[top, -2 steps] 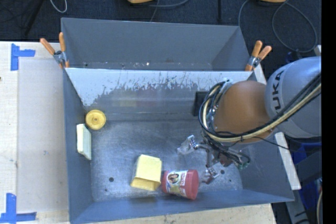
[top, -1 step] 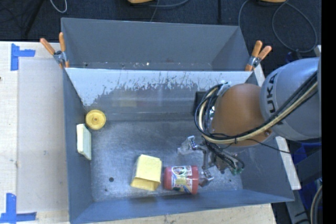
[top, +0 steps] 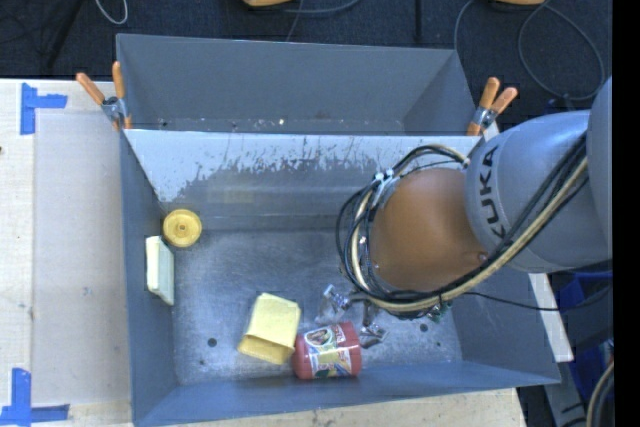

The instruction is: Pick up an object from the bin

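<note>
Reaching into the grey metal bin (top: 300, 175) from the right side, the arm (top: 545, 180) hangs low over the right half of the floor. An orange cover (top: 425, 230) sits round its wrist, and black cables (top: 355, 235) loop round this cover.

Below the cover, the pincer (top: 352, 314) shows as two small metal tips that point toward the near edge of the bin. The tips stand apart and nothing lies between them, so the pincer is released and grasps nothing.

The thing nearest to the pincer is a small red can (top: 327, 352) with a printed label. It lies on its side close to the near edge of the bin, about at the middle of this edge, just beside the lower tip. Whether the tip touches the can I cannot tell.

Just to the left of the can lies a yellow folded cloth (top: 270, 327), touching it or almost touching it.

Well apart from these, near the left wall of the bin, there are two more things. A round yellow disc (top: 182, 228) lies flat where the floor meets the far slope. A pale yellow block (top: 160, 268) rests against the left wall, just beside the disc on the side of the near edge.
</note>
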Tool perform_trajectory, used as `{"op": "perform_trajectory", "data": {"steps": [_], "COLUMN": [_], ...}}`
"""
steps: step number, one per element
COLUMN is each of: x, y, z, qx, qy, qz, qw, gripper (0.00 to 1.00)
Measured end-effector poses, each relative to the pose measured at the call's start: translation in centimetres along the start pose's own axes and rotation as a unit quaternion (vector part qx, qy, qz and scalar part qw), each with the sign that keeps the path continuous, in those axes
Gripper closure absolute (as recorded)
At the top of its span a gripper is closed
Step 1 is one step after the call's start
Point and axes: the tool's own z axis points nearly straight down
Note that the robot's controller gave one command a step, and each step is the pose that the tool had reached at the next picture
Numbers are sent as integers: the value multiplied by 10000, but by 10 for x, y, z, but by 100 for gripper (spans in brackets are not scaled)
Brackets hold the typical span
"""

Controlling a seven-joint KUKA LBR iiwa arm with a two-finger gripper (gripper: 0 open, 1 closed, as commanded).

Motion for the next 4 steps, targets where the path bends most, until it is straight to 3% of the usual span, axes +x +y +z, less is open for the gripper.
{"op": "perform_trajectory", "data": {"steps": [1,2,3,4], "x": [0,-13,-38,-37], "y": [0,-13,28,27], "z": [0,-28,-206,-203], "qx": [1,-141,-114,-134], "qy": [0,84,31,53], "qz": [-2,-265,-1269,-1238], "qw": [10000,9995,9918,9922], "gripper": [100,100,100,100]}}
